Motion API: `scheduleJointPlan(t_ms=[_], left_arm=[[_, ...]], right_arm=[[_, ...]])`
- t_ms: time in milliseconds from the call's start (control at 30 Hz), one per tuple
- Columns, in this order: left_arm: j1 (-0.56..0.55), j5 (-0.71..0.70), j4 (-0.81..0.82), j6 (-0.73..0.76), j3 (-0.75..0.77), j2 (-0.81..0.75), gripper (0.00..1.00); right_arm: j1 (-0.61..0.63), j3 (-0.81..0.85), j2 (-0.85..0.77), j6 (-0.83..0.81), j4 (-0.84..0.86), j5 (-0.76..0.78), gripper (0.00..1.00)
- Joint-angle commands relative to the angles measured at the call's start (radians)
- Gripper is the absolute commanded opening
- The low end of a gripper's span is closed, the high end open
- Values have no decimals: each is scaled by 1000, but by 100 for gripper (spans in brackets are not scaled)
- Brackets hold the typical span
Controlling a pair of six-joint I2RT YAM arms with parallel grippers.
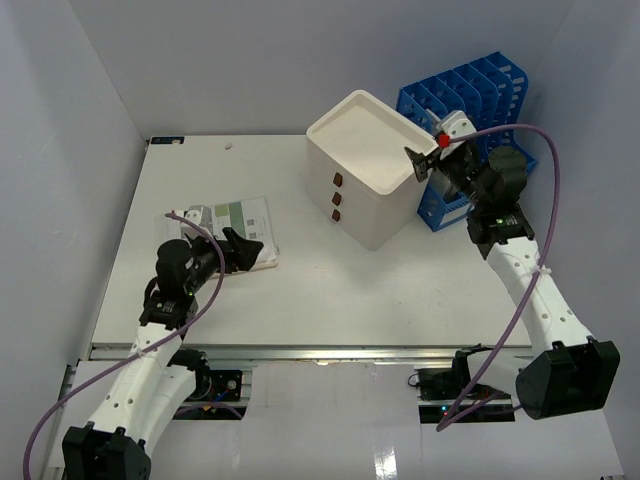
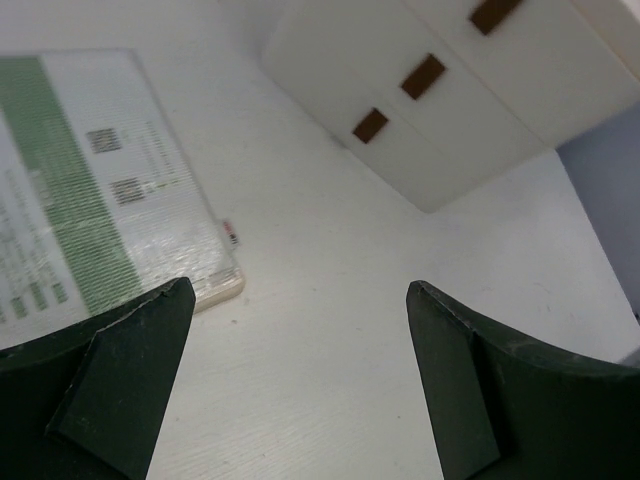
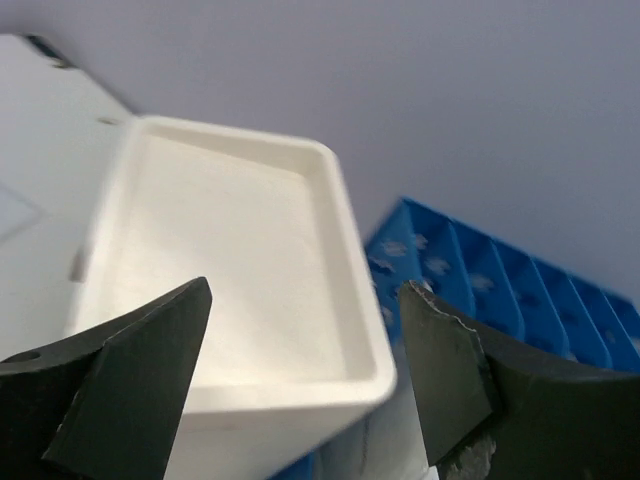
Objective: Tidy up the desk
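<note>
The desk is a wide white tabletop with a metal rail along its front. A green and white booklet lies flat at its left. My left gripper hovers low at the booklet's right edge, open, with only bare desk between its fingers and the booklet at the left. My right gripper is raised at the right corner of the white three-drawer box. It is open and holds nothing. The wrist view puts the box's rim between the right gripper fingers.
A blue slotted file rack stands right behind the box, close to my right arm; it shows as the blue rack beside the box. The box's front with three brown handles faces my left gripper. Grey walls enclose the desk.
</note>
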Motion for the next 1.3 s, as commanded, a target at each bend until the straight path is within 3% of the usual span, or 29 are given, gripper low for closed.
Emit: scheduleJointPlan(t_ms=[0,33,67,133,200,300,433,600,900,1100,1267], left_arm=[[3,-304,-176,-193,52,62,98],[8,-328,-209,-236,59,81,97],[14,-406,-257,-301,74,110,93],[30,-509,-393,-462,122,185,67],[44,-555,-471,-559,152,234,53],[125,-519,-609,-751,201,367,60],[154,-457,-612,-929,159,430,70],[155,-470,-452,-963,99,453,69],[184,-528,-428,-971,188,686,66],[217,-512,-371,-985,189,803,53],[235,-472,-312,-973,129,803,24]], right_arm=[[122,197,-19,-165,-443,-459,86],[161,207,-10,-210,-537,-443,87],[287,241,4,-268,-648,-390,87],[355,194,9,-298,-707,-405,89],[365,125,-9,-298,-694,-415,92],[373,19,-13,-306,-665,-378,93],[374,-57,-1,-287,-650,-414,94],[374,-145,-14,-268,-587,-444,94],[374,-184,-34,-272,-575,-461,95],[374,-195,-35,-276,-584,-455,95],[374,-200,-36,-279,-587,-450,95]])
